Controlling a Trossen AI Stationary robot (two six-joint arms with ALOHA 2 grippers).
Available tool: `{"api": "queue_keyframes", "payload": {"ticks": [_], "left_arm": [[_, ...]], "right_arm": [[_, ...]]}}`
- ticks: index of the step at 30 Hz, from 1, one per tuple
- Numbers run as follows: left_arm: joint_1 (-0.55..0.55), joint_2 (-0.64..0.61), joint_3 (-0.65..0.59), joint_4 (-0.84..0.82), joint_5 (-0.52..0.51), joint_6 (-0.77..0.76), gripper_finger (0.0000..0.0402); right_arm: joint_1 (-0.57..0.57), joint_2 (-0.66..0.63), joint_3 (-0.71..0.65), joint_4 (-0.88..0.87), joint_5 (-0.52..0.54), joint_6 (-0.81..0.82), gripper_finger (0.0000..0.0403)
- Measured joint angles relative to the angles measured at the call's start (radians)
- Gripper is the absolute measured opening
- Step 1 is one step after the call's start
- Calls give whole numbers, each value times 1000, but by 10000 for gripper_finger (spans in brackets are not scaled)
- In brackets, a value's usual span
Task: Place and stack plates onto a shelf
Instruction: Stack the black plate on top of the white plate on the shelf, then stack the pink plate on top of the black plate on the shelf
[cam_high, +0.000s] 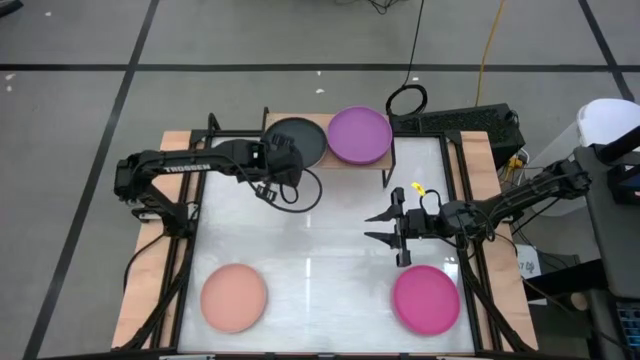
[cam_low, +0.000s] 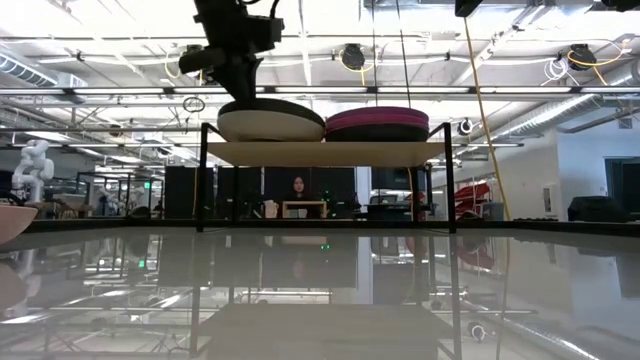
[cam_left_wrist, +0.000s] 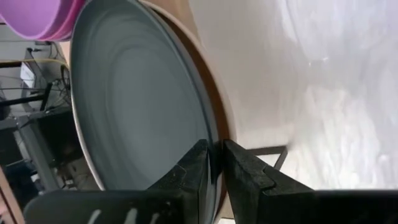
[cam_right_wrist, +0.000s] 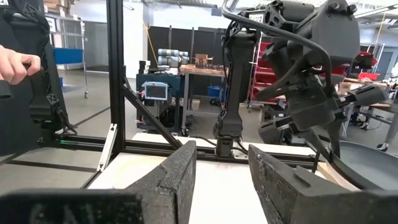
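A dark grey plate (cam_high: 300, 138) lies on top of a beige plate (cam_low: 270, 124) on the left half of the light-wood shelf (cam_low: 325, 153). A purple plate (cam_high: 360, 134) tops a purple and magenta stack (cam_low: 377, 124) on the shelf's right half. My left gripper (cam_high: 277, 160) is at the dark plate's near rim, shut on it. My right gripper (cam_high: 372, 227) hovers open over the middle of the table, touching nothing. A salmon plate (cam_high: 234, 297) and a magenta plate (cam_high: 426, 298) lie flat near the table's near edge. My left gripper (cam_left_wrist: 214, 165) pinches the dark grey plate's rim (cam_left_wrist: 213, 146) between its two fingers, one above and one below the edge, at the side facing the table's near edge. It comes slanting down from the near left. The plate lies flat on the beige plate's rim (cam_left_wrist: 219, 106).
The shelf's black legs (cam_high: 388, 165) stand on the white tabletop (cam_high: 320, 250), which has bare room between the shelf and the two near plates. A person's hand (cam_right_wrist: 15, 63) shows in the room beyond the table. A person sits behind the shelf (cam_low: 297, 190).
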Motion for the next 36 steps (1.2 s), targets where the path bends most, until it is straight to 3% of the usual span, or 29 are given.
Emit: {"api": "queue_keyframes", "payload": {"ticks": [8, 20, 30, 36], "left_arm": [[2, -35, 1, -1, 24, -28, 68], [5, -144, 1, 32, 29, -62, 186], [-39, -338, 1, 141, 21, -193, 193], [-45, -487, -9, 143, 154, -409, 193]], "right_arm": [[0, 0, 0, -3, 0, 0, 128], [0, 0, 0, -7, 0, 0, 128], [0, 0, -10, -2, 0, 0, 128], [0, 0, -12, -44, 0, 70, 128]]}}
